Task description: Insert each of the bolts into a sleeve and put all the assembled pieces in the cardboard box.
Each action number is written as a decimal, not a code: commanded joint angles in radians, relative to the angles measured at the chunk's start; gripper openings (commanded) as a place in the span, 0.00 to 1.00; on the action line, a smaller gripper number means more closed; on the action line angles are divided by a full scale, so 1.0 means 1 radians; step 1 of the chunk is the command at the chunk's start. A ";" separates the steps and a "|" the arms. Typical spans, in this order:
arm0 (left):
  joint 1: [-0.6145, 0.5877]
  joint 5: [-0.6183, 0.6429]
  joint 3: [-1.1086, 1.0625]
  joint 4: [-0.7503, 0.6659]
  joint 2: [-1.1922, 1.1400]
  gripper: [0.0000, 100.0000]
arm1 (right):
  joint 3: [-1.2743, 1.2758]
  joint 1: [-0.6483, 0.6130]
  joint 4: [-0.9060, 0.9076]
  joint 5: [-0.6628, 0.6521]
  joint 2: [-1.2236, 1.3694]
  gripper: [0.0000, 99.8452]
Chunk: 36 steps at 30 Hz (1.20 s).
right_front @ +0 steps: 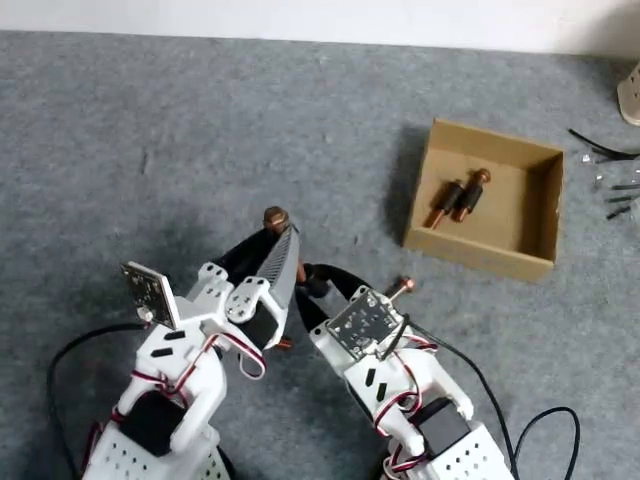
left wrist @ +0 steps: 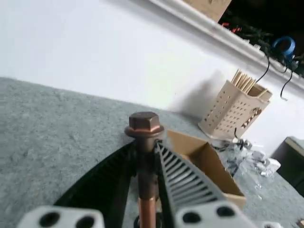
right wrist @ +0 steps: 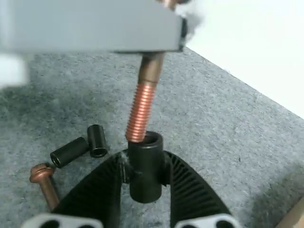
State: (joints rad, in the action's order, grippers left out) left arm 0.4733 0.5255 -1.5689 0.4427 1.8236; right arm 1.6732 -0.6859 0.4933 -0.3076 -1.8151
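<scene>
We see the left gripper clenched around a copper bolt, its head up. The right gripper grasps a black sleeve upright, and the threaded tip of the bolt is at the sleeve's mouth. The cardboard box, at two o'clock from both grippers, holds two assembled pieces. Two loose sleeves and a spare bolt lie on the grey carpet nearby.

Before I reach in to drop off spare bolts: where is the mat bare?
Bare: grey felt mat beyond the left gripper and right gripper, up to the white wall and brown cardboard box. Crowded: where the grippers meet.
</scene>
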 commanded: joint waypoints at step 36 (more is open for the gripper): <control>-0.004 0.109 -0.091 -0.137 -0.008 0.01 | 0.107 0.065 0.019 -0.003 -0.022 0.01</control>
State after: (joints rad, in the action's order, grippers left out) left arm 0.4411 0.6697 -1.6671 0.2739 1.8144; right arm 1.6732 -0.6582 0.5209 -0.3076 -1.8151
